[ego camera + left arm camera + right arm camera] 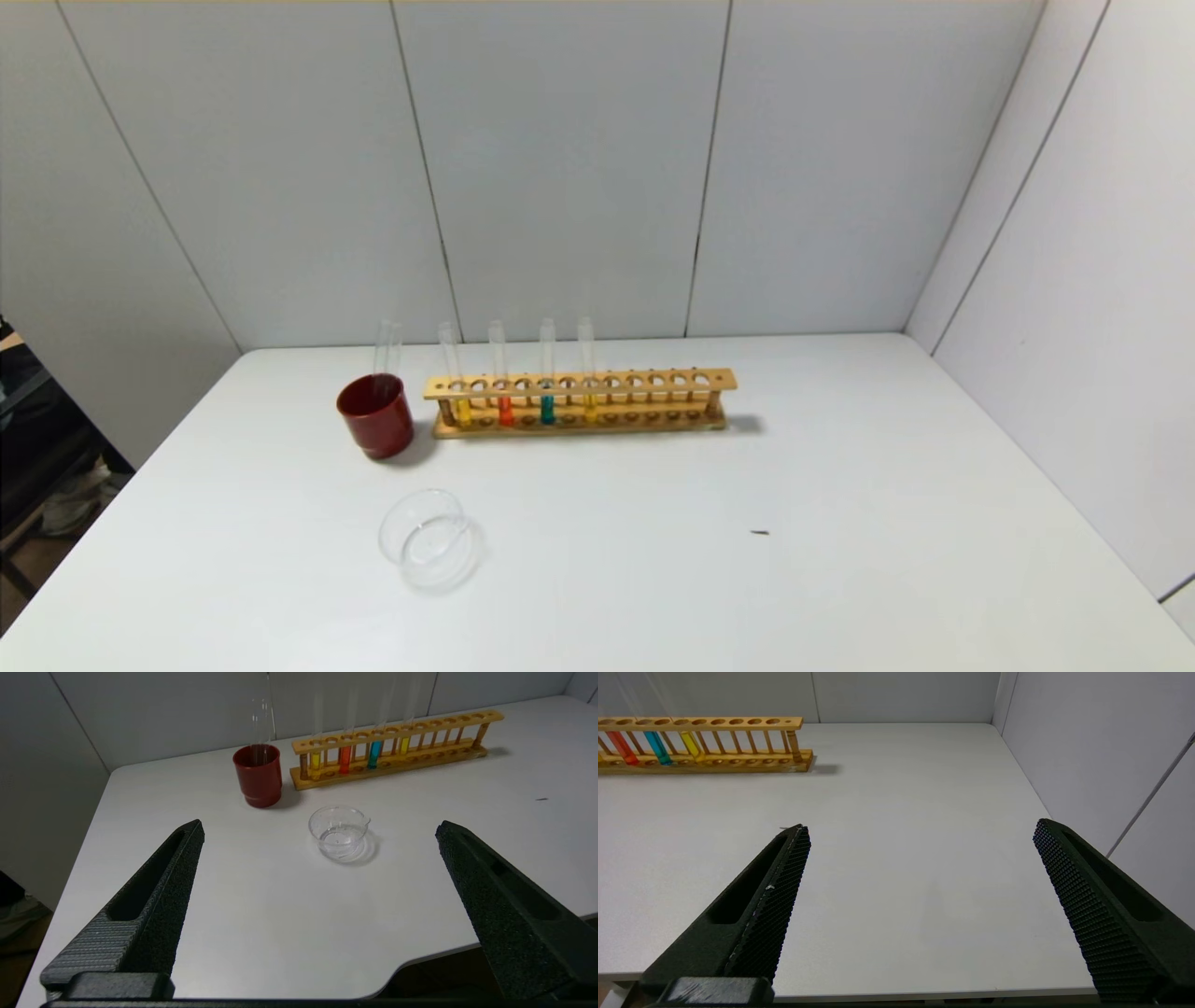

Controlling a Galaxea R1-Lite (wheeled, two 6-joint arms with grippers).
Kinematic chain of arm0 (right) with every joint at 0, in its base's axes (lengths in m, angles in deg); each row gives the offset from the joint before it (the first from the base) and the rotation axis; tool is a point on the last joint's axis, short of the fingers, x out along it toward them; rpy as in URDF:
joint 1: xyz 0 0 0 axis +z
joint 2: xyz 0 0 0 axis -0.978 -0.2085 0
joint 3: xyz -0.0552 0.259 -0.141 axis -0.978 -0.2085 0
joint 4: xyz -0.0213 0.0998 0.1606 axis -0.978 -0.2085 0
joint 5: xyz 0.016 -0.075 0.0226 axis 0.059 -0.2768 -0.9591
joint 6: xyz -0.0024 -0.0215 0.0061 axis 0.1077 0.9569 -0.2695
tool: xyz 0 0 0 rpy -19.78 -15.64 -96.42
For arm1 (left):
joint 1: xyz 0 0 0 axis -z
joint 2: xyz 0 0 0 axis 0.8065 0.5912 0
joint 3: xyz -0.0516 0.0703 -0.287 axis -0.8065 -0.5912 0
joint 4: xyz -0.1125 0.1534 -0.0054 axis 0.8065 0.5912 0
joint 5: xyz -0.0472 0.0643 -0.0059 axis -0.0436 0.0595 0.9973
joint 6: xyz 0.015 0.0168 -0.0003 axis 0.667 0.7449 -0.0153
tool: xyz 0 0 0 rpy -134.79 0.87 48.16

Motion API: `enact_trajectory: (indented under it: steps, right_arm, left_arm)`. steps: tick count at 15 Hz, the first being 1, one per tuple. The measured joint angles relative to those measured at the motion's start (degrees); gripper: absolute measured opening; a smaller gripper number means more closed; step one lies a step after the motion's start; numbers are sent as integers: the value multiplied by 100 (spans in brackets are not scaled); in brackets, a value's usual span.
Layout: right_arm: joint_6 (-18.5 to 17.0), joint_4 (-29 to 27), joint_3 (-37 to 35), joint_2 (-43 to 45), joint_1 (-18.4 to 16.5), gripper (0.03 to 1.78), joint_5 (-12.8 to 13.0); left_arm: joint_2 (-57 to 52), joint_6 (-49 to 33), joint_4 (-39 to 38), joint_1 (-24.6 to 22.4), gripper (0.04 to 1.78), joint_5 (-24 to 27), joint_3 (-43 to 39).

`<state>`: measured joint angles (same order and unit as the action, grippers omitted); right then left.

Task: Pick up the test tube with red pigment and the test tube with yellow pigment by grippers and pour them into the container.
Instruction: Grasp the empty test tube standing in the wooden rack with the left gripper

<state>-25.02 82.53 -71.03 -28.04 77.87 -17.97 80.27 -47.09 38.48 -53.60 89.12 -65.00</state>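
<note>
Left gripper [320, 828], right gripper [920, 828]: jaws wide apart.

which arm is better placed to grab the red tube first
Left, probably. The left gripper is open, facing the test tube with red pigment in the rack. The right gripper sees it only at its view's far edge.

Rack [579, 403] at table's [840, 560] rear; cup [375, 415] left; dish [428, 539] in front.
</note>
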Motion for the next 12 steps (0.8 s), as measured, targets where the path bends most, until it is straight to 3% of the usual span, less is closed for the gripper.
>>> enact_trajectory:
  steps: [5, 12]
  right_arm:
    - [0, 0, 0, 0, 0, 175, -2]
    - [2, 0, 0, 0, 0, 175, 0]
  left_arm:
    - [2238, -80, -254, 33, 175, 254, 1557]
    - [5810, -390, -2491, 505, 175, 397, 2202]
